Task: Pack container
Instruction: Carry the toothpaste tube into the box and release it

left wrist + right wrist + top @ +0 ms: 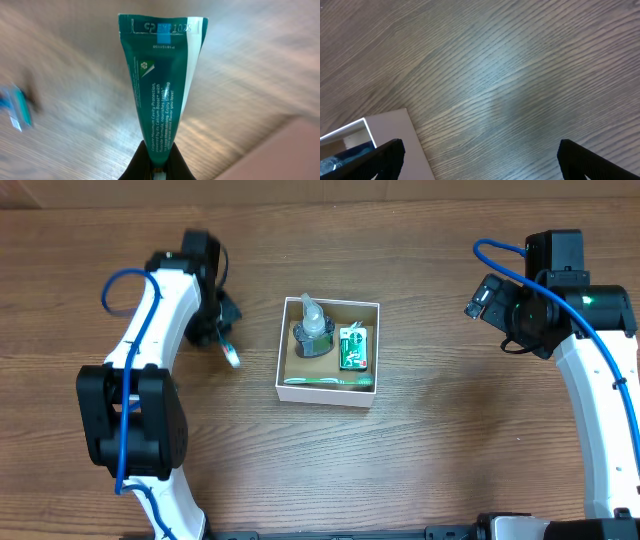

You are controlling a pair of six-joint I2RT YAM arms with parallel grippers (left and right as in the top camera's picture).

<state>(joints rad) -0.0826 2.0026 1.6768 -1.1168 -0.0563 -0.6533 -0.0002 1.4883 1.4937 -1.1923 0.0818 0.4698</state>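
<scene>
Brown wood grain covers the desk point(430, 470), which carries everything here. Two white arms with black joints stand over it, the left arm point(150, 330) on the left and the right arm point(600, 380) on the far right. Between them, near the middle of the desk, sits the container point(326, 392), well apart from both arms, with its brown floor showing. The left pincer point(159, 157) is pressed onto the lower end of a teal and white toothpaste tube point(160, 75), pinching it with the crimped end pointing away from the wrist. The right pincer point(480, 147) is spread wide over bare desk and holds nothing. Inside the container, a clear bottle point(312, 330) stands at the far left, a green packet point(353, 348) lies to its right, and a green toothbrush point(328, 381) lies along the near wall.
</scene>
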